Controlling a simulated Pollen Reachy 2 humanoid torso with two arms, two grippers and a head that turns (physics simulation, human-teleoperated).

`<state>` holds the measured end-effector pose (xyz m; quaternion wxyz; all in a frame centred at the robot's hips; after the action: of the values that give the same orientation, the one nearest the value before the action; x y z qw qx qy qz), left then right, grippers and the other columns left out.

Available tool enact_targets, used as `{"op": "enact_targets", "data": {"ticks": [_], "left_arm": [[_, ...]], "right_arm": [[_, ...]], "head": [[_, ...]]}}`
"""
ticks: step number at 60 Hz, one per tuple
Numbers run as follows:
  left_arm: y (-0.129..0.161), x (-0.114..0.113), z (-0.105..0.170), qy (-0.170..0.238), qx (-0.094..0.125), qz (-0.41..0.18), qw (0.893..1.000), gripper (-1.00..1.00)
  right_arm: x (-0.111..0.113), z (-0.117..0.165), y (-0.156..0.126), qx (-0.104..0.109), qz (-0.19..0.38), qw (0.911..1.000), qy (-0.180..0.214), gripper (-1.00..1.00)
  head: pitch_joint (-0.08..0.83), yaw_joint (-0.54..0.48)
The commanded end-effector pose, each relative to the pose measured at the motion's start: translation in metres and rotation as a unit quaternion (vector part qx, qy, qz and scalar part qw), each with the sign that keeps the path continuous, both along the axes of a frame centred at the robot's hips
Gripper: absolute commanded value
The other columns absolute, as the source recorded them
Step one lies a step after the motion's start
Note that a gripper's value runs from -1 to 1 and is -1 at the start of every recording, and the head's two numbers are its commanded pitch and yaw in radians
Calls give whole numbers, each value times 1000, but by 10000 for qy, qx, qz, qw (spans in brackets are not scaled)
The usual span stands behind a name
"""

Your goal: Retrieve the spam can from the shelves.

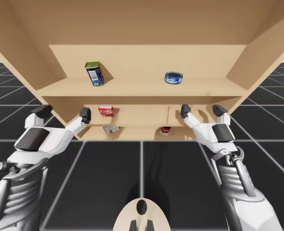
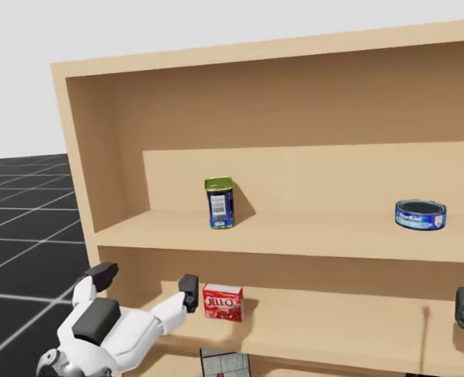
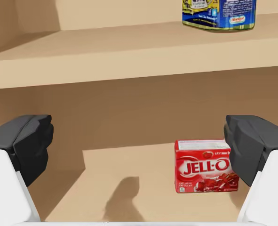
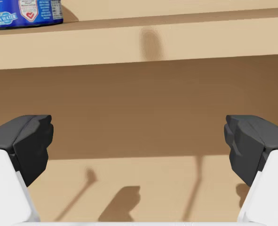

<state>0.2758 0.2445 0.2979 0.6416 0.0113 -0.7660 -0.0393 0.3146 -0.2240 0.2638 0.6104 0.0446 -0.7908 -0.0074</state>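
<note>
- Two grippers, both with jaws spread wide and gripping nothing: our left gripper (image 1: pixel 63 112) and right gripper (image 1: pixel 202 110) sit at the front of the middle shelf (image 1: pixel 142 118).
- The blue-and-yellow boxy can (image 1: pixel 94 73) stands upright on the upper shelf (image 1: pixel 132 89), left part, above our left gripper.
- A red box (image 1: pixel 105 111) is on the middle shelf, just ahead of our left gripper.
- A flat round blue can (image 1: pixel 173 78) is on the upper shelf, right part, well apart from the boxy can.
</note>
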Motion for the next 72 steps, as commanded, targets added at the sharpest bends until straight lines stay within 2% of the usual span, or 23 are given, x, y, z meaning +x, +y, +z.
{"op": "enact_targets", "data": {"ticks": [1, 8, 16, 30, 42, 58, 66, 72], "left_arm": [[-13, -23, 42, 8, -79, -382, 9992, -1000], [-20, -24, 60, -33, -121, -548, 9984, -1000], [-27, -13, 70, -14, -136, -631, 9979, -1000], [-41, 24, 77, 31, -173, -626, 9979, -1000], [-53, 66, 80, 306, -441, -653, 9964, -1000], [-71, 116, 82, 497, -507, -367, 9968, -1000], [-73, 131, 78, 684, -578, -184, 9958, -1000], [-74, 136, 76, 691, -543, -52, 9961, -1000]], "right_arm": [[0, -1, 2, 76, 4, 10000, 29, -1000], [0, -2, 1, 75, 5, 10000, 41, -1000], [0, -2, 1, 83, 9, 10000, 53, -1000], [0, -2, 0, 81, -11, 9999, 61, -1000], [0, 0, -3, 118, -8, 9999, 59, -1000], [-1, 1, -5, 172, -15, 9998, 47, -1000], [-1, 2, -6, 182, -19, 9998, 44, -1000], [-1, 2, -7, 195, -23, 9998, 43, -1000]], "head": [[114, 259], [116, 263], [117, 268], [124, 272], [129, 277], [133, 276], [138, 276], [142, 274]]}}
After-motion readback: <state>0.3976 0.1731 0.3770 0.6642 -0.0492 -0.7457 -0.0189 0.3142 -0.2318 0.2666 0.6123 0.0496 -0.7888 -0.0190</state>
